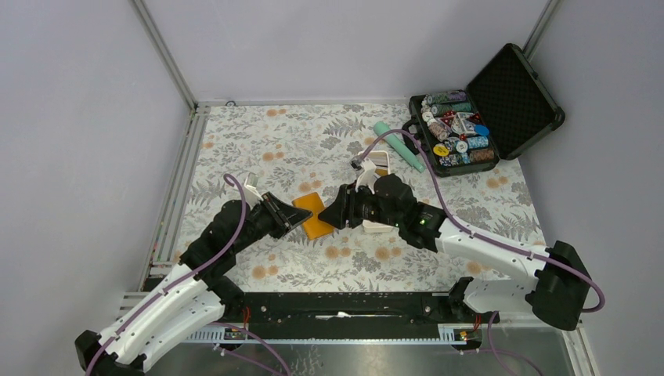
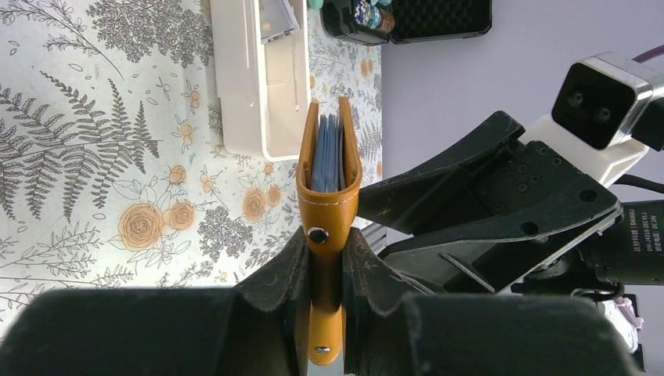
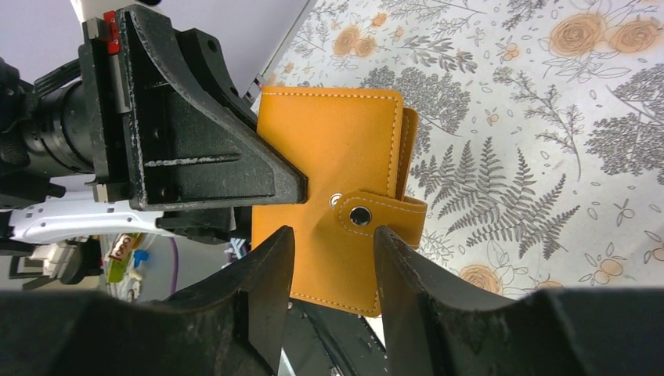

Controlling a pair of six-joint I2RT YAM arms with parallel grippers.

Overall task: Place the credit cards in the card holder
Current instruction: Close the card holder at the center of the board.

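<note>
Black case (image 1: 518, 84) at 2 o'clock on the table (image 1: 258, 141), lid up, holds poker chips (image 1: 456, 135); white tray (image 2: 235, 94) holds a grey card (image 2: 276, 19) at its far end; card holder (image 1: 312, 214), mid-table, gapes slightly, blue pockets (image 2: 329, 153) inside. My left claw (image 2: 325, 251) is clamped on one end of it from 9 o'clock; my right claw (image 3: 333, 251), at its 3 o'clock, stands apart astride the snap tab (image 3: 376, 215); contact there I cannot confirm.

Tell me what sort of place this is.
Probably a robot test cell, not a home: plain grey walls framed by aluminium rails, a floral tablecloth as worktop, and a case of poker chips set out like props.
</note>
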